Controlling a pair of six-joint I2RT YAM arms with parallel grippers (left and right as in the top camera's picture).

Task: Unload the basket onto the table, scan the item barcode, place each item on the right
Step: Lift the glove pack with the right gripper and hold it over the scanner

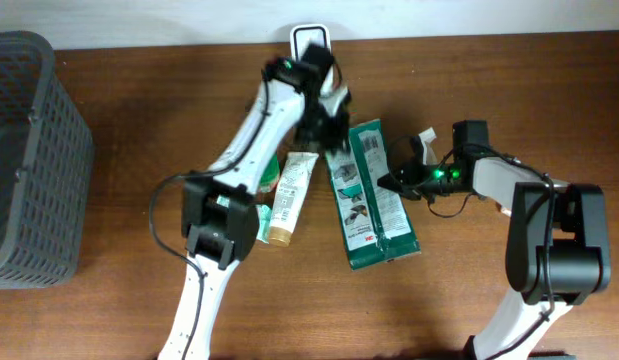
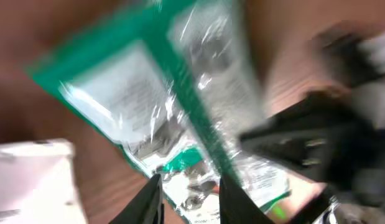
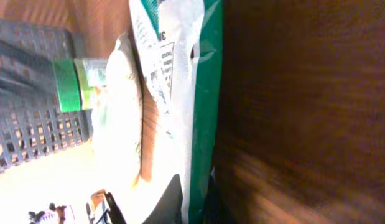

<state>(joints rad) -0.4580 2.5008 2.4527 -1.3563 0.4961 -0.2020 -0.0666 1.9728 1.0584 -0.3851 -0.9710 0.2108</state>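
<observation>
Green-and-clear film packet (image 1: 374, 195) lies flat mid-surface (image 1: 489, 80), beside a tube (image 1: 289, 195). Expect it light, floppy and slick, so take it by an edge seam. Your right pincer (image 1: 394, 182) is clamped on its right edge; your left pincer (image 1: 332, 135) stands narrowly parted over its far end.

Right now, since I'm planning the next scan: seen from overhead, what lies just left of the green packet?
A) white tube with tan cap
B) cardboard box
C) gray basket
A: the white tube lies alongside the left edge of the green packet, while the gray basket stands far off to the left.
</observation>
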